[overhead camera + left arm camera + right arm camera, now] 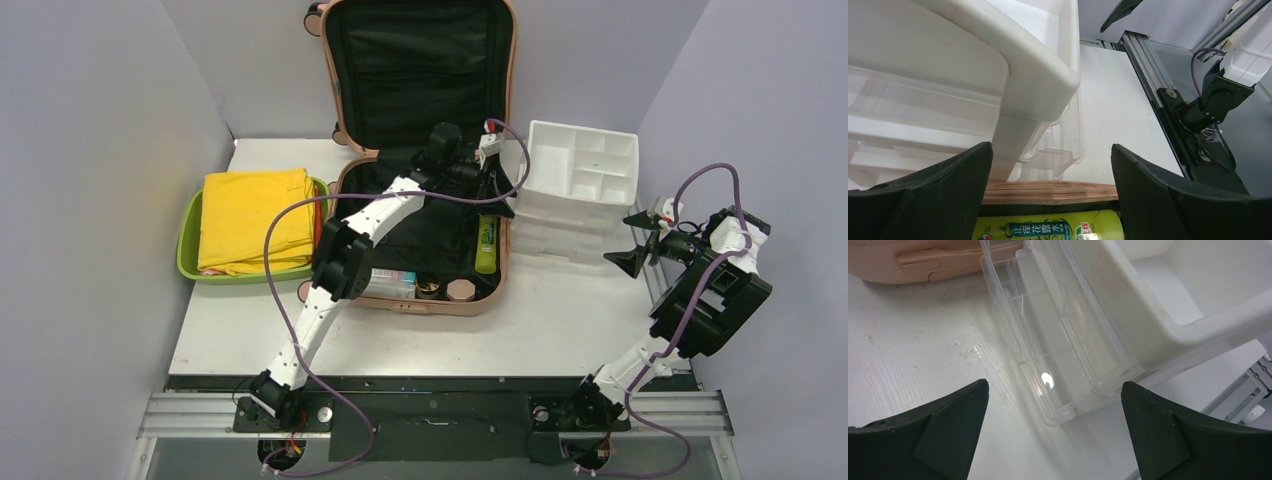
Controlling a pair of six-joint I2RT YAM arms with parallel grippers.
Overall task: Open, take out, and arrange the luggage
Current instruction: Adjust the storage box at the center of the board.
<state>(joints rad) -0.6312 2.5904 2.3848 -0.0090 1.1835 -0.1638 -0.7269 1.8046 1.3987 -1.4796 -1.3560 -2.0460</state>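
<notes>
Plainly, the left gripper (pixel 1050 150) has its two black fingers (pixel 923 200) spread wide with nothing clasped between them. In the left wrist view a lime-green bottle (pixel 1048 231) with a printed label lies crosswise just under the gap; whether the fingers touch it cannot be told. From above, this gripper (pixel 497 200) hangs over the right side of the suitcase's lower half, at the far end of the bottle (pixel 486 245), which lies along the inner right wall. The right gripper (pixel 1054 386) is likewise released, with its fingers (pixel 938 435) far apart and only bare table (pixel 923 350) and the clear drawers beneath them. In the top view it (pixel 633 240) sits off the table's right edge, pointing toward the white drawer organizer (pixel 560 215). That organizer, a white compartment tray stacked on clear drawers (pixel 1063 355), stands just beside the suitcase's right rim. The salmon-pink suitcase (pixel 420 305) lies open at the middle of the table (pixel 560 320). Its base is flat and its black-lined lid (pixel 420 60) stands upright against the back wall. Near the front rim inside the base lie a small box (pixel 392 283) and two round jars (pixel 428 287). To the left of the suitcase, a lime-green tub (pixel 190 235) holds a folded yellow towel (pixel 255 215).
</notes>
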